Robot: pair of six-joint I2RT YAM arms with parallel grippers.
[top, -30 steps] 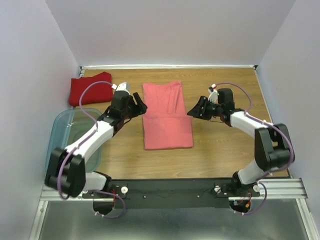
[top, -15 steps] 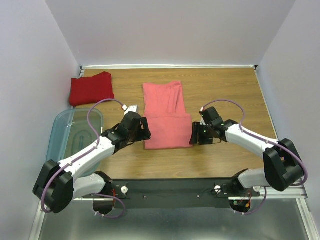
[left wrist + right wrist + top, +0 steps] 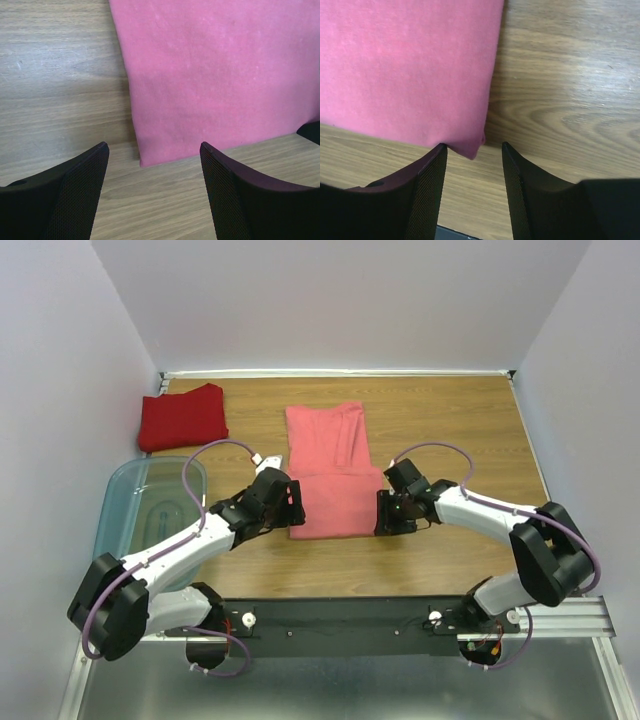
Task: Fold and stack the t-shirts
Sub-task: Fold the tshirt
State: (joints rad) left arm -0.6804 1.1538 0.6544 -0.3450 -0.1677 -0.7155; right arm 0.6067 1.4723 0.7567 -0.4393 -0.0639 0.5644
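The left gripper is open, with the near left corner of the pink shirt lying between its jaws. The right gripper is open too, straddling the near right corner. The red shirt sits folded well beyond the left gripper, to its left.

Wooden table with salmon-pink t-shirt, folded deep red t-shirt, bluish bin

left gripper jaws spread, low | right gripper jaws apart, apparently narrower
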